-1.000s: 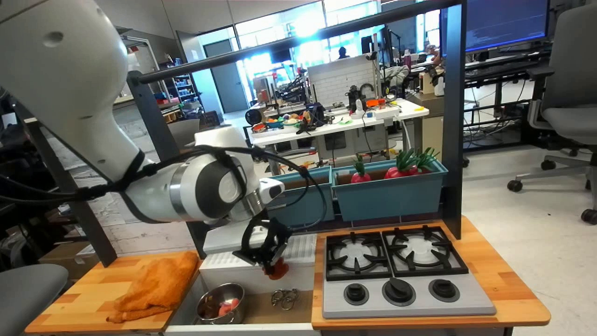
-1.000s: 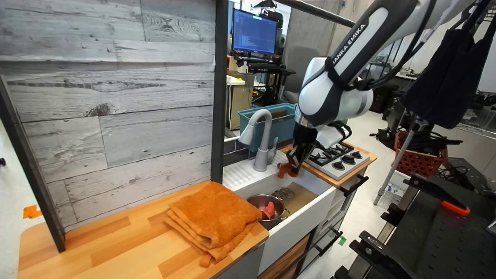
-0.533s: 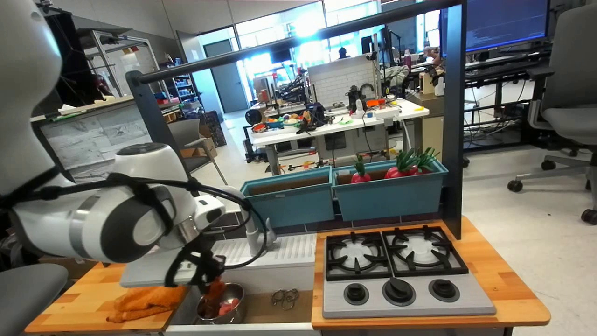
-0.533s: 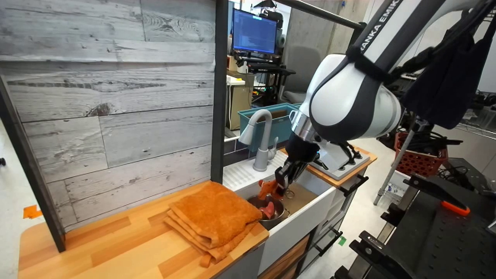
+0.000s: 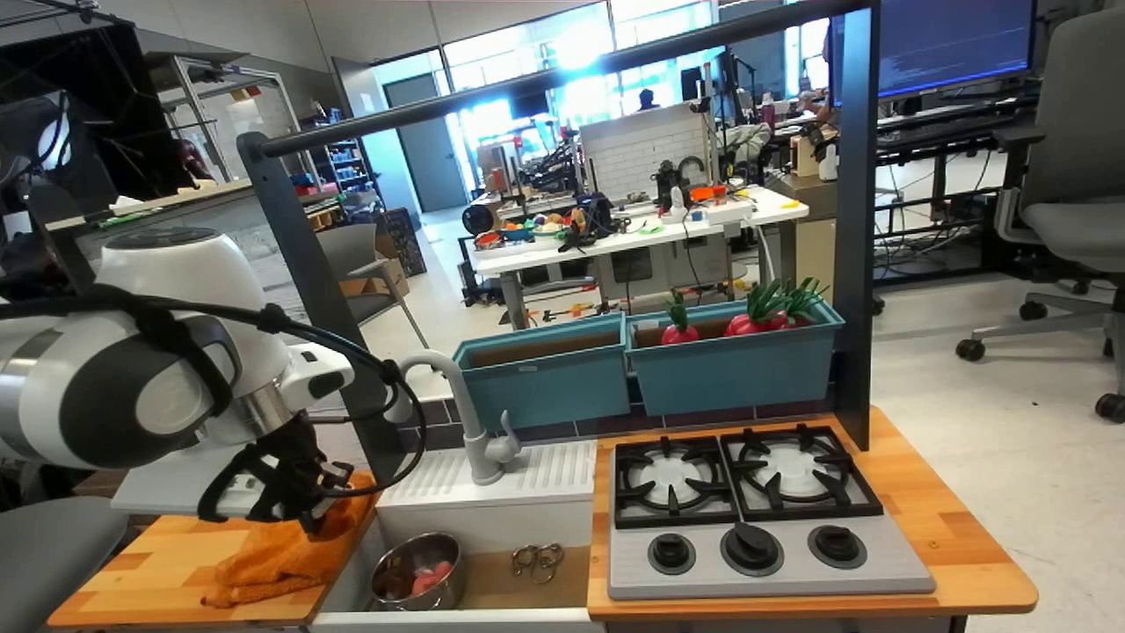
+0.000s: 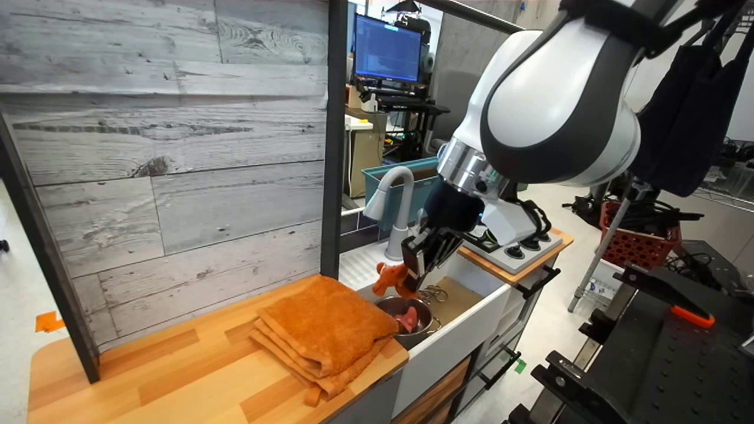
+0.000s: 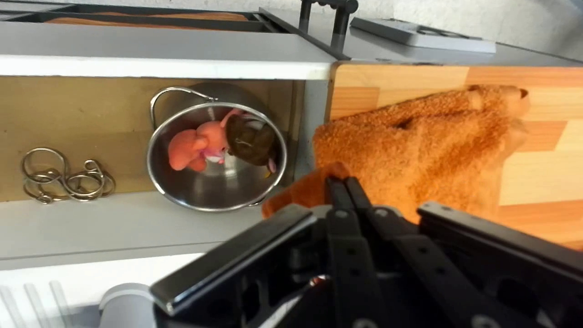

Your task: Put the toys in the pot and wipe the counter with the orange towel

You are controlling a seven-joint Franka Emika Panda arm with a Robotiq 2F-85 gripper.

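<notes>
Wrist view, pincer gripping orange toy, pink toy and brown toy inside metal pot

Upper right in an exterior view we see a white, black-banded arm with silver collar; low in the wrist view, screw-dotted black fingers.

One pink toy, one brown toy, one orange toy: three in all, two inside single pot, one held in jaws. One orange towel. One sink, one tap, one tangle of metal rings, ring count unclear. One stove: two burners, three knobs. Two planters; at least three radishes, exact number hard to tell. Bench: two wooden sections. One red basket and two black handles in an exterior view.
</notes>
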